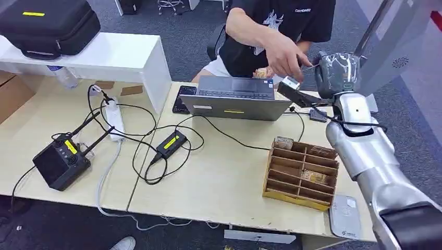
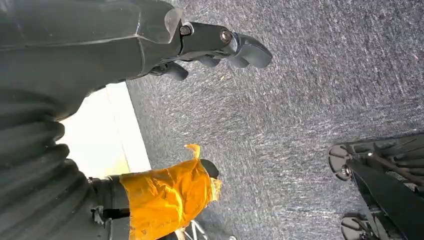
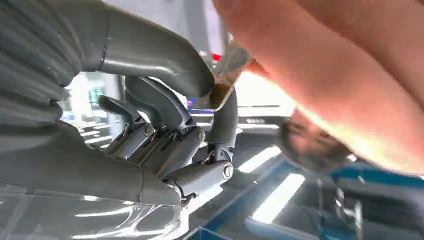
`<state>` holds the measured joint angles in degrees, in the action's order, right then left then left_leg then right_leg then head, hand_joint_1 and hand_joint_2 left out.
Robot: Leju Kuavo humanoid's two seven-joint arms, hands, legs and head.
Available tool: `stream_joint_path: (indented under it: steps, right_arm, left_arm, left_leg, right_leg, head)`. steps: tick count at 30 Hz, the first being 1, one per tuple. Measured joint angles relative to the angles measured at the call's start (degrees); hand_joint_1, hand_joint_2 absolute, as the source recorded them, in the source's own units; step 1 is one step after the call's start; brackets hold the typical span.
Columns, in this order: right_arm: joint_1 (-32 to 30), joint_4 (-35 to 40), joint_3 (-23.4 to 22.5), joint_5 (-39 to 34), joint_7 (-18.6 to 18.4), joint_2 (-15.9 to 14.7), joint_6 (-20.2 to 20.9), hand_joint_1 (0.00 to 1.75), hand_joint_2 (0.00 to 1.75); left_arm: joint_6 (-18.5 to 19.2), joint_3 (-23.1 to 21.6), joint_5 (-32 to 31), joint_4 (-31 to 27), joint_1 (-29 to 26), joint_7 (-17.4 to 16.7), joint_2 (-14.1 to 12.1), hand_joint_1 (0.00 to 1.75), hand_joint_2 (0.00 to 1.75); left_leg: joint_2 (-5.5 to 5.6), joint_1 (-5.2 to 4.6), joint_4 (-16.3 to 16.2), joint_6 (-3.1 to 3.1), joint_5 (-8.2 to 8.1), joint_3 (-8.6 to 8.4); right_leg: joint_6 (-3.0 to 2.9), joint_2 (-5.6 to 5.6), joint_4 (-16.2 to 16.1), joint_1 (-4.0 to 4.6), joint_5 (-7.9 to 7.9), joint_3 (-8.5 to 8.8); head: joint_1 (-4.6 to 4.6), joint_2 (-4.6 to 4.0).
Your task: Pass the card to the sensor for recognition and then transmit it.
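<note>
My right hand (image 1: 335,73) is raised above the far right of the table, beside the laptop. It pinches a thin card (image 3: 221,79) between its thumb and a finger; in the head view the card (image 1: 308,66) is a sliver. A person's hand (image 1: 284,54) reaches over the laptop and holds the card's other end. The white card sensor (image 1: 345,216) lies flat at the table's front right corner, well below the hand. My left hand (image 2: 220,45) hangs beside the table edge over grey carpet, its fingers apart from the orange-taped thumb (image 2: 165,197), holding nothing.
A wooden compartment box (image 1: 301,173) stands just behind the sensor. A laptop (image 1: 234,96), a phone (image 1: 183,98), a power strip (image 1: 114,119), a black antenna device (image 1: 61,160) and loose cables spread over the table. The person sits behind it. A chair base (image 2: 380,185) stands on the carpet.
</note>
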<state>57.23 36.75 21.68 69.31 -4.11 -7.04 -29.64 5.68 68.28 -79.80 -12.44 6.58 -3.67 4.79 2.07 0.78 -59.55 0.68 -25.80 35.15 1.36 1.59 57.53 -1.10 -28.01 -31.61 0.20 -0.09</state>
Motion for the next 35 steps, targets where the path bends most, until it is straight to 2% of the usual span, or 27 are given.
stream_joint_path:
  steps: [1,2,3,4,9,13,15,17,22,24,26,28,29,31,35]
  right_arm:
    - [0.6,-1.6,0.2,-0.7,0.3,0.1,0.0,1.69,1.75]
    - [1.0,-2.8,0.2,-2.0,0.9,0.3,0.0,0.16,1.75]
    - [1.2,-3.8,0.2,-3.2,1.5,0.6,0.0,0.16,1.75]
    - [1.3,-4.5,0.2,-5.4,2.6,0.8,0.4,0.0,1.75]
    - [1.2,-5.7,-2.2,-18.2,9.5,2.7,5.4,0.0,1.75]
    - [0.6,-5.2,-4.1,-27.9,14.3,3.8,11.1,0.0,1.75]
    - [-1.2,-2.9,-5.3,-35.1,16.8,4.3,13.9,0.0,1.75]
    - [-4.6,1.4,-5.8,-40.9,19.3,4.3,15.0,0.0,1.75]
    - [-21.3,23.0,-5.7,-56.1,23.3,4.0,17.5,0.0,1.75]
    - [-29.2,32.6,-5.8,-63.8,25.5,3.8,19.9,0.0,1.75]
    - [-36.9,40.5,-6.0,-74.1,27.3,3.6,25.8,0.0,1.75]
    - [-44.4,48.1,-6.9,-83.2,29.4,3.3,33.6,0.0,1.75]
    - [-48.2,51.4,-7.3,-85.9,30.8,3.1,36.5,0.0,1.75]
    - [-54.7,56.9,-8.6,-88.1,32.7,3.1,39.8,0.0,1.75]
    - [-63.4,63.2,-12.4,-91.3,32.9,3.2,40.3,0.0,1.75]
  left_arm:
    - [0.0,0.0,0.0,0.0,0.0,0.0,0.0,0.0,1.75]
    - [0.0,-0.1,0.0,0.0,0.0,0.0,0.0,0.0,1.75]
    - [0.0,-0.1,0.0,0.0,0.0,0.0,0.0,0.0,1.75]
    - [0.0,-0.1,0.0,0.0,0.0,0.0,0.0,0.0,1.75]
    - [0.0,-0.1,0.0,0.0,0.0,0.1,0.0,0.0,1.75]
    - [0.0,-0.1,0.5,0.0,-0.2,0.4,0.0,0.0,1.75]
    - [0.0,0.2,1.1,0.0,-0.2,0.5,0.0,0.0,1.75]
    - [-0.1,0.7,1.8,0.0,-0.3,0.5,0.0,0.0,1.75]
    - [-0.8,2.8,4.1,0.0,-0.6,0.5,0.0,0.0,1.75]
    - [-1.1,3.9,5.3,0.0,-0.7,0.5,0.0,0.0,1.75]
    - [-1.6,4.9,6.4,0.0,-0.9,0.5,0.0,0.0,1.75]
    - [-2.1,5.9,7.1,0.0,-1.2,0.6,0.0,0.0,1.75]
    - [-2.3,6.3,7.5,0.0,-1.3,0.6,0.0,0.0,1.75]
    - [-2.7,7.1,8.0,0.0,-1.4,0.6,0.0,0.0,1.75]
    - [-3.3,8.5,8.9,0.0,-1.4,0.7,0.1,0.0,1.75]
  left_leg:
    - [0.0,0.0,0.0,0.0,0.0,0.01]
    - [-0.02,-0.01,0.0,0.0,-0.01,0.03]
    - [-0.04,-0.01,0.0,0.0,-0.01,0.04]
    - [-0.04,-0.01,0.0,0.0,-0.01,0.05]
    - [-0.06,0.01,0.0,0.01,-0.01,0.1]
    - [-0.05,0.02,0.0,0.01,-0.01,0.1]
    - [-0.03,0.03,0.0,0.01,-0.01,0.11]
    - [0.0,0.03,0.0,0.01,-0.01,0.11]
    - [0.05,0.02,0.0,-0.03,-0.17,0.11]
    - [0.15,0.03,0.0,0.03,-0.25,0.1]
    - [0.19,0.02,0.0,0.04,-0.31,0.11]
    - [0.23,0.02,0.0,0.09,-0.41,0.11]
    - [0.22,0.02,0.0,0.07,-0.48,0.1]
    - [0.2,0.02,0.0,0.03,-0.53,0.1]
    - [0.15,0.01,0.0,0.05,-0.56,0.1]
  right_leg:
    - [0.0,0.0,0.0,0.0,0.0,-0.02]
    - [0.0,0.02,0.0,0.0,0.0,-0.05]
    - [0.0,0.04,0.0,0.0,0.0,-0.08]
    - [0.0,0.04,0.0,0.0,0.0,-0.1]
    - [0.0,0.04,0.0,0.01,-0.01,-0.19]
    - [-0.01,0.03,0.0,0.01,-0.01,-0.19]
    - [-0.01,0.02,0.0,0.02,-0.01,-0.17]
    - [0.0,0.01,0.0,0.02,-0.03,-0.16]
    - [-0.01,-0.07,0.0,0.01,-0.17,-0.14]
    - [-0.03,-0.14,0.0,0.02,-0.28,-0.12]
    - [-0.03,-0.21,0.0,0.01,-0.37,-0.11]
    - [-0.03,-0.24,0.0,0.01,-0.46,-0.08]
    - [-0.06,-0.24,0.0,0.01,-0.49,-0.09]
    - [-0.08,-0.23,0.0,0.01,-0.55,-0.09]
    - [-0.1,-0.21,0.0,0.0,-0.58,-0.09]
  head:
    - [0.0,0.0]
    - [0.0,0.0]
    - [0.0,0.0]
    - [0.0,0.0]
    - [0.0,0.0]
    - [-0.02,0.0]
    - [0.0,0.0]
    - [0.02,0.0]
    - [0.0,0.0]
    - [0.0,0.0]
    - [0.0,0.0]
    - [0.0,0.0]
    - [0.0,0.0]
    - [0.0,0.0]
    - [0.0,0.0]
